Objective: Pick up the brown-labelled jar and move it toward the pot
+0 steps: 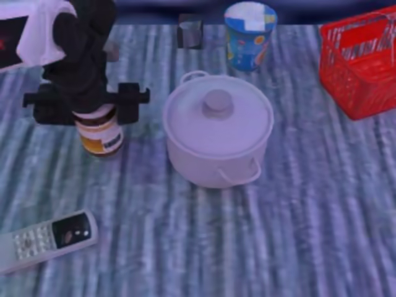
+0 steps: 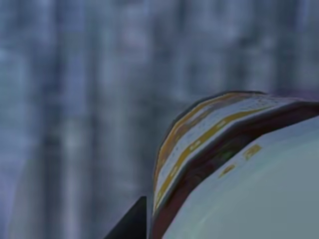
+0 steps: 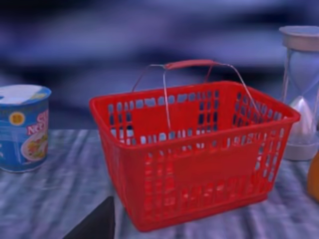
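Sitting on top of the brown-labelled jar [image 1: 100,135], the left gripper [image 1: 93,111] grips it near the lid, left of the pot [image 1: 218,137]. The jar looks hard, smooth, maybe slippery and breakable, so hold its sides firmly.

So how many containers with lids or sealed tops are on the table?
3. The brown-labelled jar sits at the left under the left gripper; the pot stands mid-table; the blue printed cup is behind the pot. Others may lie out of view.
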Controlling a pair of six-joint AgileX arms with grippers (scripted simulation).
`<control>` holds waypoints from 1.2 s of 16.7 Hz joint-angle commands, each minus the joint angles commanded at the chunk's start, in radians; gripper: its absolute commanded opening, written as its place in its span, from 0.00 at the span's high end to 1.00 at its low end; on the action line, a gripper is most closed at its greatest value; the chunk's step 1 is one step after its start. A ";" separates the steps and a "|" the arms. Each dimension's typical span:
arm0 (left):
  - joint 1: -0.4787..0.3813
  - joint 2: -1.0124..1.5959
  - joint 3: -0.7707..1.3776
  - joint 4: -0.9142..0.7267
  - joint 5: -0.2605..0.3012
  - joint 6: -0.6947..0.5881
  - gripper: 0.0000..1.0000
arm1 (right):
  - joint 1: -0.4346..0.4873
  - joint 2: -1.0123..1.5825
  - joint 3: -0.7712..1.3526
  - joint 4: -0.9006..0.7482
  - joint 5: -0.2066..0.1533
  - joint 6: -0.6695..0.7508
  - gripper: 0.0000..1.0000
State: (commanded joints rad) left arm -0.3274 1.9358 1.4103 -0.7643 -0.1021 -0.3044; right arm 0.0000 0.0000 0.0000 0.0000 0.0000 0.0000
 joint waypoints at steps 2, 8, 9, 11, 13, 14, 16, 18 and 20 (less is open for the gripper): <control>0.002 0.026 -0.024 0.052 -0.001 0.003 1.00 | 0.000 0.000 0.000 0.000 0.000 0.000 0.00; 0.002 0.044 -0.040 0.081 -0.001 0.006 0.92 | 0.000 0.000 0.000 0.000 0.000 0.000 0.00; 0.002 0.044 -0.040 0.081 -0.001 0.006 0.85 | 0.000 0.000 0.000 0.000 0.000 0.000 0.00; 0.002 0.044 -0.040 0.081 -0.001 0.006 0.70 | 0.000 0.000 0.000 0.000 0.000 0.000 0.00; 0.002 0.044 -0.040 0.081 -0.001 0.006 0.55 | 0.000 0.000 0.000 0.000 0.000 0.000 0.00; 0.002 0.044 -0.040 0.081 -0.001 0.006 0.47 | 0.000 0.000 0.000 0.000 0.000 0.000 0.00; 0.002 0.044 -0.040 0.081 -0.001 0.006 0.32 | 0.000 0.000 0.000 0.000 0.000 0.000 0.00; 0.002 0.044 -0.040 0.081 -0.001 0.006 0.17 | 0.000 0.000 0.000 0.000 0.000 0.000 0.00; 0.002 0.044 -0.040 0.081 -0.001 0.006 0.02 | 0.000 0.000 0.000 0.000 0.000 0.000 0.00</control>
State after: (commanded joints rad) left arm -0.3250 1.9795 1.3700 -0.6833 -0.1027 -0.2988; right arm 0.0000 0.0000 0.0000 0.0000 0.0000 0.0000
